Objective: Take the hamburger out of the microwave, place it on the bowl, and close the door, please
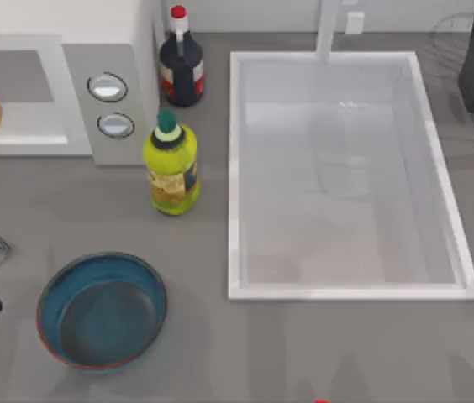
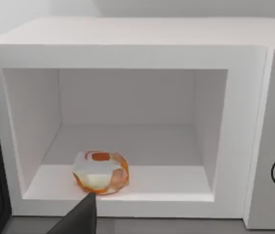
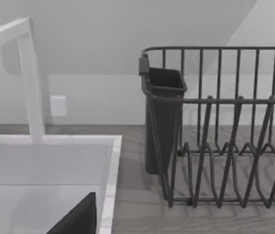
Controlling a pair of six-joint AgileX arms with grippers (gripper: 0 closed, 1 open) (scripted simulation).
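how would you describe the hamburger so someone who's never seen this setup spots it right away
Find the big white microwave at the table's far left; its cavity stands open. On the cavity floor near the front edge sits the hamburger, a small pale lump with orange edges and an orange-red spot on top. It is far smaller than the blue bowl on the table.

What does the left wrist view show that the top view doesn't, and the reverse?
Left wrist view alone: the microwave's open cavity from the front, back wall and floor, with the whole hamburger sitting near the front edge. Top view alone: the bowl, the yellow bottle, the dark bottle and the sink. Both share the microwave, its two knobs and the hamburger, cut off at the top view's left edge.
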